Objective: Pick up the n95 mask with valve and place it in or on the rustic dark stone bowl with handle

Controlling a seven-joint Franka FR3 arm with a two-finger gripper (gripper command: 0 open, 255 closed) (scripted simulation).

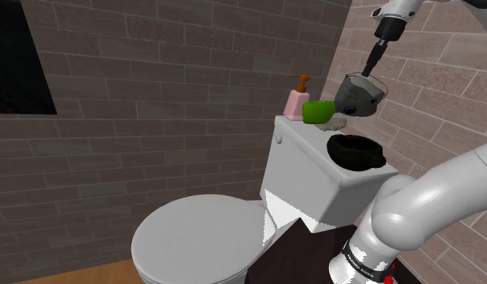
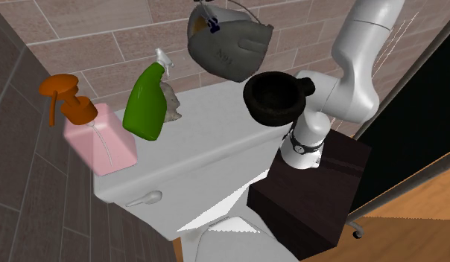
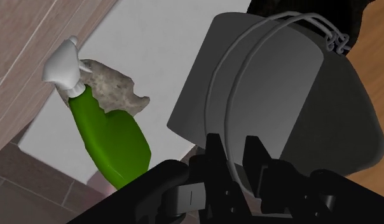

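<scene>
Holds the grey mask (image 1: 359,95) by its straps, pincer (image 3: 235,149) clamped on them, in the air above the black bowl (image 1: 355,152), green spray bottle (image 1: 318,111) lying near that bowl.

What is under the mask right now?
Under the grey mask, held by the gripper, lies the white tank lid. In the wrist view the mask covers most of the dark bowl; its inside cannot be seen there.

Grey mask (image 1: 359,93) — straps upward — is hanging in air above the black handled bowl (image 1: 356,151), itself sitting on the tank lid (image 1: 305,139).
</scene>
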